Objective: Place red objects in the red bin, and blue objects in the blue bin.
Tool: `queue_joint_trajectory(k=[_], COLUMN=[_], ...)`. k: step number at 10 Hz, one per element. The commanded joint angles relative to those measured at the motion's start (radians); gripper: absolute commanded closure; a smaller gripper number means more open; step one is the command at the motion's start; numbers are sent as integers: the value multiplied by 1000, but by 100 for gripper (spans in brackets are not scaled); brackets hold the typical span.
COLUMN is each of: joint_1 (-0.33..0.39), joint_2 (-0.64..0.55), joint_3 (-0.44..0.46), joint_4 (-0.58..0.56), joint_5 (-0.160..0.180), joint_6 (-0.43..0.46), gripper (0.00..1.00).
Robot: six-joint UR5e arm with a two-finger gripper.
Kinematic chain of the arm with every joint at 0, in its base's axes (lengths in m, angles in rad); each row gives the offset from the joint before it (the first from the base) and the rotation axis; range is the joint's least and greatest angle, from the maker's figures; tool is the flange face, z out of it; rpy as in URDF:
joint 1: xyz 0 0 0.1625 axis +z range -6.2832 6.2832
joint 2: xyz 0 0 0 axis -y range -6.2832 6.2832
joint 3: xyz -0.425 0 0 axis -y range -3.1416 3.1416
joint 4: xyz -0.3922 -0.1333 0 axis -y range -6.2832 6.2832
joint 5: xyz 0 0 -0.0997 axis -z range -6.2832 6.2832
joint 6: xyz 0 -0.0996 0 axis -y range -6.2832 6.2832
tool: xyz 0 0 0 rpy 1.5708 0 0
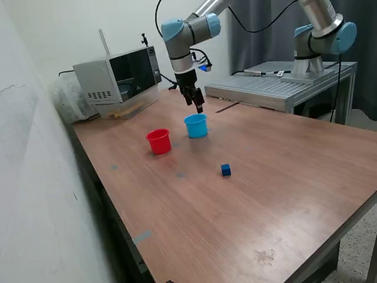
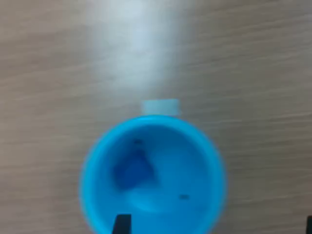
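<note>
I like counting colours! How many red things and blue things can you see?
Red cup: 1
Light blue cup: 1
Dark blue cubes: 2, one on the table and one blurry inside the light blue cup
Red cubes: 0 in view
Total: 4

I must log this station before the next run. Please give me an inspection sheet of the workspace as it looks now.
Surface: wooden table, with a pale stain near its front edge and small tape marks.
Job's things: red cup and blue cup upright, side by side, apart. One blue cube on the table, apart from both cups. The wrist view shows a blurred dark blue shape inside the blue cup, probably a cube. No red cubes seen; the red cup's inside is hidden.
Clutter: nothing seen.
Grippers: gripper above the blue cup, empty and open.
Cables: black cables hang behind the arm.
Surroundings: microwave-like box, metal bench, second arm.
</note>
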Motion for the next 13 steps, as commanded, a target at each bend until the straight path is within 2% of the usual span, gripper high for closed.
queue_joint_trajectory(k=[1, 2, 3, 4, 6, 7, 9, 10, 11, 12, 13], joint_1=[112, 169, 211, 246, 292, 315, 323, 323, 323, 323, 323], joint_2=[-5, -5, -8, -8, 25, 74, 180, 221, 267, 287, 295], joint_3=[2, -3, -18, -33, -73, -128, -240, -280, -324, -340, -340], joint_4=[-2, -3, -8, -29, -60, -62, -63, -68, -72, -72, -80], joint_5=[64, 93, 142, 167, 192, 199, 198, 196, 183, 158, 149], joint_6=[0, 0, 2, 2, 6, 11, 84, 158, 228, 312, 403], gripper=[0, 0, 0, 0, 0, 0, 0, 0, 0, 0, 0])
